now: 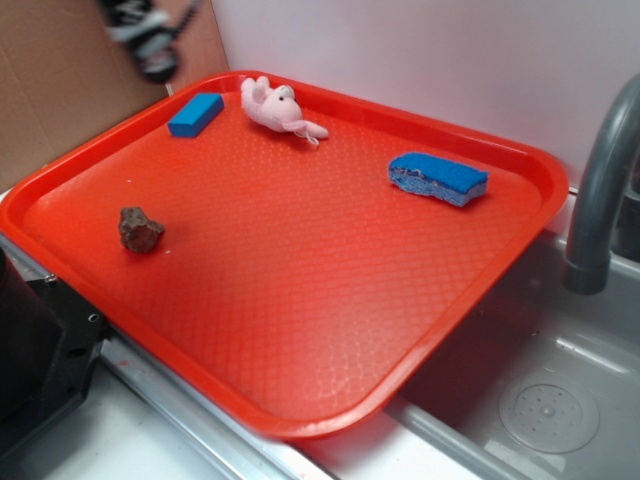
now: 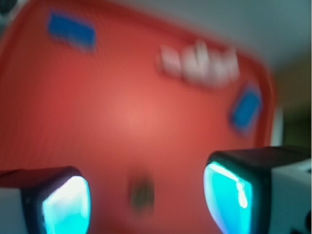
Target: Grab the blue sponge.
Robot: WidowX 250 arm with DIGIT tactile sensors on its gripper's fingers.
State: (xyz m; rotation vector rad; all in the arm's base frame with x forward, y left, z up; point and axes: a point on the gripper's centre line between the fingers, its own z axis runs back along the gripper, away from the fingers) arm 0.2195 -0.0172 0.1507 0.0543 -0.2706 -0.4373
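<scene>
My gripper (image 2: 146, 197) hangs with jaws spread and empty above the red plastic tray (image 1: 300, 330), well apart from the wavy-edged elongated blue sponge (image 1: 438, 178) lying near its far right rim.

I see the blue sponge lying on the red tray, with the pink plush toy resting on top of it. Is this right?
Not quite. The blue sponge does lie on the red tray, but the pink plush toy is not on top of it. It lies apart, near the tray's far edge, as the exterior view shows.
</scene>
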